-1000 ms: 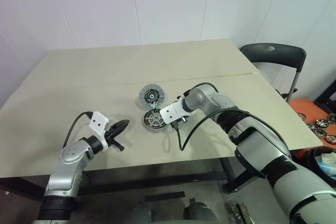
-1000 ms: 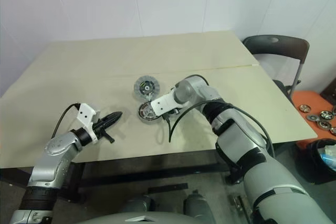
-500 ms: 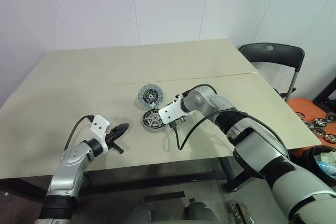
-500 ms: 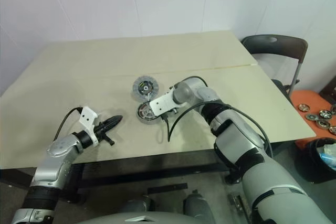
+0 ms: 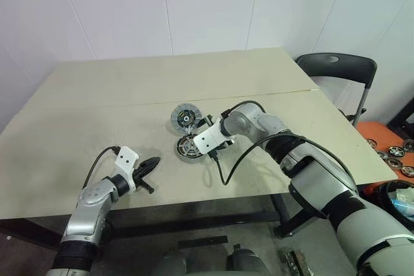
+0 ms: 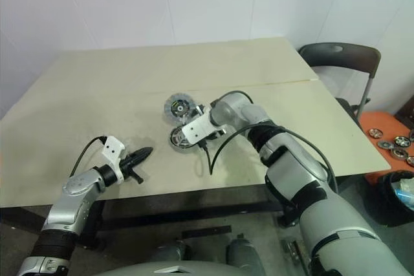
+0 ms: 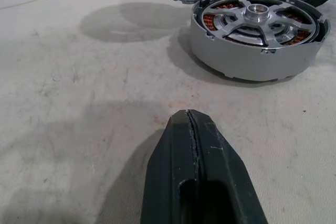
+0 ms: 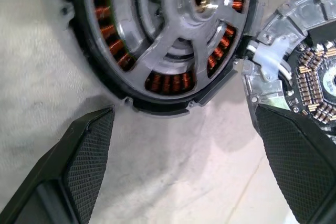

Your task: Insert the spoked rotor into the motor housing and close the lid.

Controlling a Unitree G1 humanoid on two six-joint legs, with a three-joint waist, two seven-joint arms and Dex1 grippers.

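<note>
Hovering centre-frame with jaws spread wide and empty, right gripper [image 8: 178, 145] just above motor housing [image 5: 188, 148], spoked rotor [image 8: 178, 19] seated inside among copper windings. Lid [image 5: 186, 118] just beyond, nearly touching the housing. Left gripper [image 5: 150, 163] lower left, pinched shut, empty, on table [image 5: 97, 95].
</note>
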